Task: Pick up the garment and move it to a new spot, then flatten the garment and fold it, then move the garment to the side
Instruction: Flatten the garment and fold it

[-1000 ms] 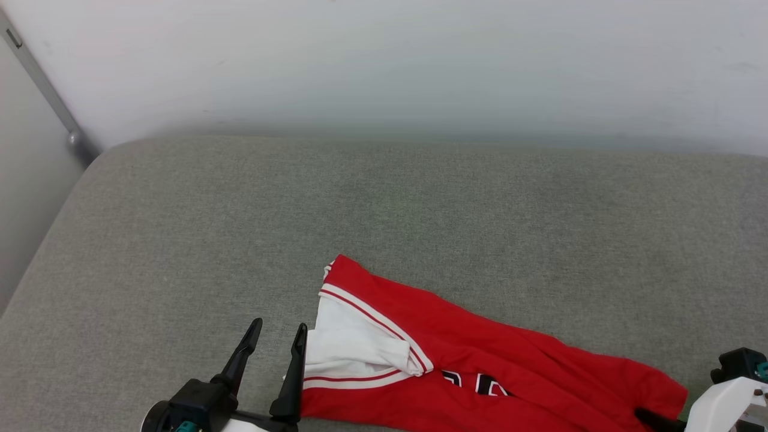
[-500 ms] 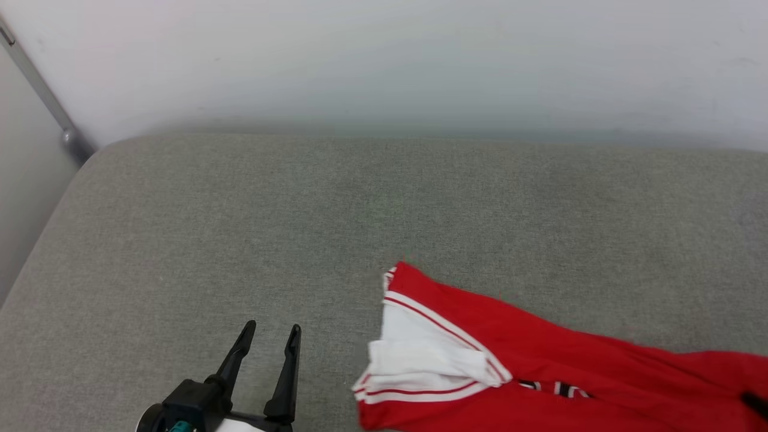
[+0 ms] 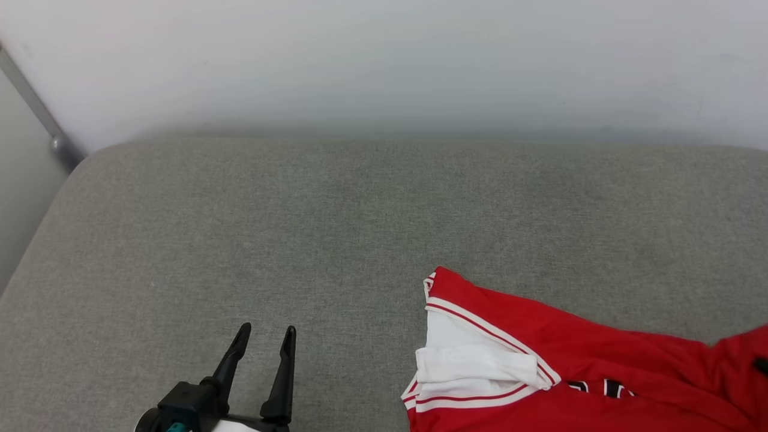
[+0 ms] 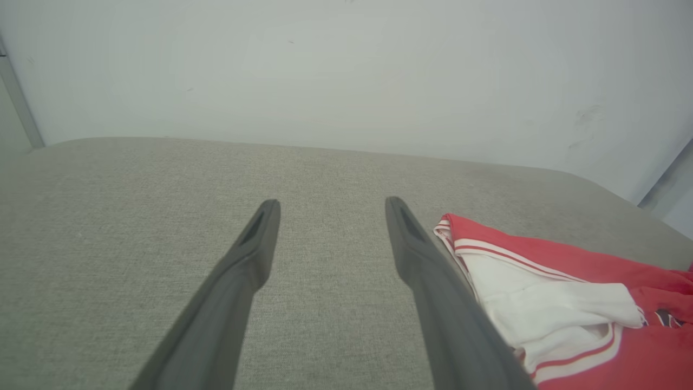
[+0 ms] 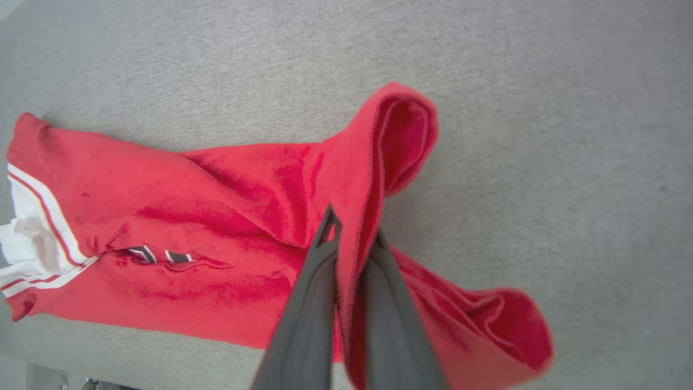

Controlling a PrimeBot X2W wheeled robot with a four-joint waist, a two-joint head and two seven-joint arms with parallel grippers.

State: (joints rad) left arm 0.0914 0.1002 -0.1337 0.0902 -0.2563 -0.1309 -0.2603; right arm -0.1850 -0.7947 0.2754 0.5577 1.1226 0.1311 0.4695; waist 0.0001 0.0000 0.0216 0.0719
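Observation:
The garment (image 3: 540,336), a red jersey with a white sleeve and striped trim, lies crumpled on the grey cushion (image 3: 336,216) at the lower right of the head view, running off the right edge. In the right wrist view my right gripper (image 5: 352,227) is shut on a raised fold of the garment's (image 5: 216,200) red cloth, and the rest trails to the left. My left gripper (image 3: 267,329) stands open over bare cushion, well left of the white sleeve. In the left wrist view the left gripper (image 4: 331,203) holds nothing, and the garment (image 4: 541,303) lies just right of its right finger.
A white wall (image 3: 384,60) rises behind the cushion's far edge. A grey metal pole (image 3: 57,144) stands at the back left corner, where the cushion's rounded left edge drops off. Grey fabric stretches wide to the left and behind the garment.
The garment has slid to the right across the cushion, pulled by my right gripper, whose white arm has left the head view. My left gripper has barely moved.

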